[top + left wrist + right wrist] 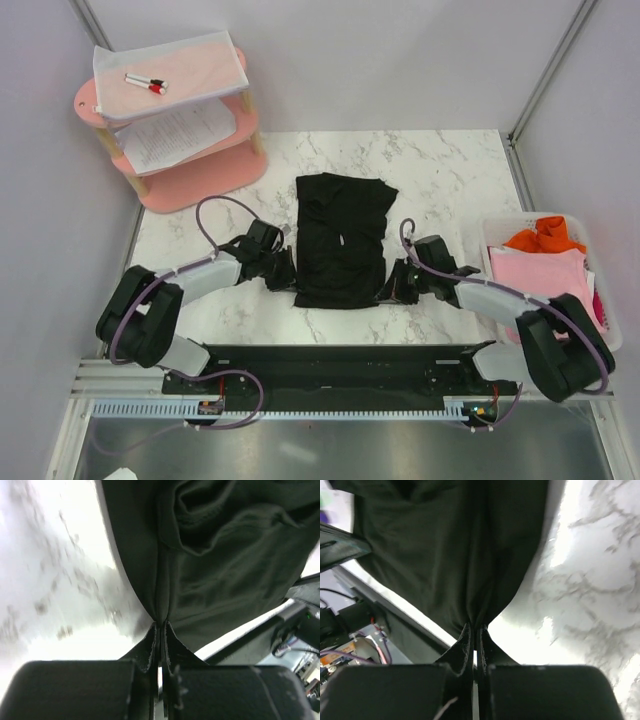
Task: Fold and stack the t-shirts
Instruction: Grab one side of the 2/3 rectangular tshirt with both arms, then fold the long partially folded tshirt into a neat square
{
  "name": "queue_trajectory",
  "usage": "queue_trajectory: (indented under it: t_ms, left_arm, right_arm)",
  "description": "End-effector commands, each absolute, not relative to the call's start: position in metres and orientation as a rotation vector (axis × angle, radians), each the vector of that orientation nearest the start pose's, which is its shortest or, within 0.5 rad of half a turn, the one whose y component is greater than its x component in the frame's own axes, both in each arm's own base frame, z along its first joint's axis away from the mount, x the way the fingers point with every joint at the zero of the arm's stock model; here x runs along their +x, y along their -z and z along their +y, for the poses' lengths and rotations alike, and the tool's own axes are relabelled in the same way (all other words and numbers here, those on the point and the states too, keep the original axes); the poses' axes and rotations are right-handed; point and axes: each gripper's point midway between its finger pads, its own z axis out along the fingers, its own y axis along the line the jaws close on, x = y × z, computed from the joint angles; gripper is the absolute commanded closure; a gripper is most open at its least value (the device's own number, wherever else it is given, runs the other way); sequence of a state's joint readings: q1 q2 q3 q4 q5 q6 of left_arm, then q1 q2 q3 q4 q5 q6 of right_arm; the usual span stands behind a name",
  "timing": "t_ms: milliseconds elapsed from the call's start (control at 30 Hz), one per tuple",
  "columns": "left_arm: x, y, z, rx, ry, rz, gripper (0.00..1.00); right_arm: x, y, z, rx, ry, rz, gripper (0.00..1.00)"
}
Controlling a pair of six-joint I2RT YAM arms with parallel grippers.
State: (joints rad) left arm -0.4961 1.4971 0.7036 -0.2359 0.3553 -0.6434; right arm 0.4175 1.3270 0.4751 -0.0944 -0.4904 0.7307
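From above, one black t-shirt (pixel 343 240) lies flat in the middle of the marble counter (pixel 450 170), collar end away from me and hem toward my bases. My left jaws are at its near left corner and my right jaws at its near right corner, both clenched on the cloth. The hem sits just short of the counter's near edge. Bare marble stays open beyond the collar and on both sides of the shirt. At the right edge a white basket (pixel 497 228) holds one orange t-shirt (pixel 545 236), one pink t-shirt (pixel 545 275) and a dark red one, so I count at least four shirts. At the far left corner stands one pink tiered shelf (pixel 190 180) with two markers (pixel 147 84) on top and printed paper sheets on the tier below.

From my left wrist, the two jaws are pressed together with a pinch of black hem between them. The cloth fans away from the pinch, with bright counter to its left.

From my right wrist, it is the same: jaws shut on a gathered fold of black fabric, with marble open to the right.
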Motion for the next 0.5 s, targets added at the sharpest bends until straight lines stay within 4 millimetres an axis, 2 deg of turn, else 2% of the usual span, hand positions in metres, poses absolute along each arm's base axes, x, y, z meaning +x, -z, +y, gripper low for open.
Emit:
queue_trajectory:
  t_ms: [0, 33, 67, 100, 133, 200, 233, 300, 333, 400, 433, 467]
  left_arm:
    - [0.211, -0.064, -0.218, -0.054, 0.896, 2.74, 0.98]
    - [0.217, -0.076, -0.221, -0.044, 0.906, 2.708, 0.98]
    - [0.22, -0.087, -0.222, -0.034, 0.915, 2.676, 0.98]
    - [0.22, -0.094, -0.222, -0.032, 0.912, 2.672, 0.98]
    - [0.229, -0.11, -0.226, -0.018, 0.928, 2.629, 0.98]
    - [0.238, -0.123, -0.227, -0.011, 0.914, 2.606, 0.98]
    - [0.248, -0.138, -0.232, -0.001, 0.919, 2.567, 0.98]
    - [0.262, -0.144, -0.232, 0.002, 0.876, 2.556, 0.98]
    - [0.273, -0.157, -0.234, 0.007, 0.873, 2.525, 0.98]
    - [0.288, -0.159, -0.235, 0.001, 0.859, 2.52, 0.98]
    - [0.299, -0.172, -0.238, 0.001, 0.867, 2.489, 0.98]
    - [0.307, -0.174, -0.237, -0.005, 0.865, 2.483, 0.98]
  right_arm:
    - [0.207, -0.082, 0.209, 0.185, -1.093, 2.524, 1.0]
    - [0.211, -0.09, 0.207, 0.17, -1.079, 2.494, 1.0]
    - [0.218, -0.108, 0.209, 0.15, -1.08, 2.441, 1.0]
    - [0.223, -0.115, 0.209, 0.138, -1.072, 2.419, 1.0]
    - [0.227, -0.122, 0.21, 0.128, -1.065, 2.4, 1.0]
    - [0.244, -0.139, 0.211, 0.122, -1.039, 2.346, 1.0]
    - [0.249, -0.143, 0.211, 0.12, -1.026, 2.334, 1.0]
    - [0.267, -0.152, 0.213, 0.11, -0.99, 2.303, 1.0]
    - [0.273, -0.156, 0.214, 0.103, -0.98, 2.294, 1.0]
    - [0.293, -0.166, 0.215, 0.099, -0.938, 2.258, 1.0]
    - [0.3, -0.169, 0.214, 0.093, -0.922, 2.247, 1.0]
    - [0.311, -0.175, 0.216, 0.088, -0.908, 2.229, 1.0]
